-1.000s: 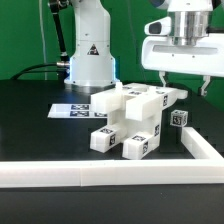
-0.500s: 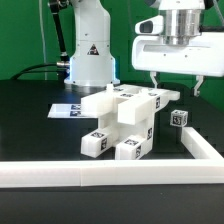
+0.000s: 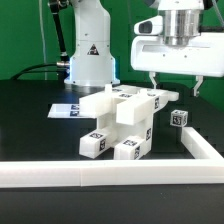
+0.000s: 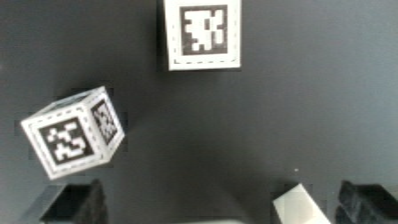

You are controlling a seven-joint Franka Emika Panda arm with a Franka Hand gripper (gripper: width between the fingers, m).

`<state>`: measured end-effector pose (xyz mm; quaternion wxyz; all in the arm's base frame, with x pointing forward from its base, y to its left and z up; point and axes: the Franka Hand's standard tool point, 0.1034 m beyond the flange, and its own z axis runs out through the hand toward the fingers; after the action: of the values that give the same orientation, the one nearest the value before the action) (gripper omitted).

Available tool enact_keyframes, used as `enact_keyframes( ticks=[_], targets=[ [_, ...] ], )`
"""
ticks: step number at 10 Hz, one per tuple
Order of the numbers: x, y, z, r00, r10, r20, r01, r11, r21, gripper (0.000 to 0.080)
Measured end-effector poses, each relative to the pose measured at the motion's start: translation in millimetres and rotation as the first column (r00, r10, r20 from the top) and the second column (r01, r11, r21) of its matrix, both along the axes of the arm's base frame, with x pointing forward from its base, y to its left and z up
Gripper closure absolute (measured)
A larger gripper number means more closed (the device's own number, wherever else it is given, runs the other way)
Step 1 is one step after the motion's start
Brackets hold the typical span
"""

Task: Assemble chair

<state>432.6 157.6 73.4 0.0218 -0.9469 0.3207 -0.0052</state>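
**Hand wide open over the loose block**

I see the hand [image 3: 175, 86] hanging above the dark surface [image 3: 30, 125], its jaws spread wide with nothing between them. The partly built chair [image 3: 122, 122] sits mid-surface, just in front of the marker board [image 3: 68, 110], to the exterior view's left of the hand. A loose tagged block [image 3: 179, 118] stands just beside the chair, below the hand. In the wrist view the block [image 4: 75, 133] lies apart from the fingertips [image 4: 306, 203].

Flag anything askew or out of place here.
The partly built chair lies tipped over, legs toward the rail, not upright. One small tagged block sits loose, apart, at the exterior view's right.
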Motion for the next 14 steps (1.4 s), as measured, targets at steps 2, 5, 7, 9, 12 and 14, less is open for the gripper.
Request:
enact_keyframes(
  ticks=[2, 5, 7, 9, 12, 14],
  targets=[
    [-3.4, 11.8, -13.4, 1.0, 0.01, -0.011, -0.01, 1.0, -0.014, 0.0151],
    [-6.2, 17.1, -25.4, 0.999, 0.029, -0.015, -0.03, 0.999, -0.029, 0.0151],
    [-6.2, 16.8, -25.5, 0.999, 0.031, -0.015, -0.032, 0.999, -0.029, 0.0151],
    [-8.5, 15.6, -28.1, 0.999, 0.034, 0.0, -0.034, 0.999, -0.031, 0.0151],
    [-18.1, 21.7, -42.8, 0.998, 0.052, 0.018, -0.051, 0.998, -0.041, 0.0151],
    [-22.1, 25.6, -49.1, 0.998, 0.062, 0.008, -0.062, 0.997, -0.048, 0.0151]
  ],
)
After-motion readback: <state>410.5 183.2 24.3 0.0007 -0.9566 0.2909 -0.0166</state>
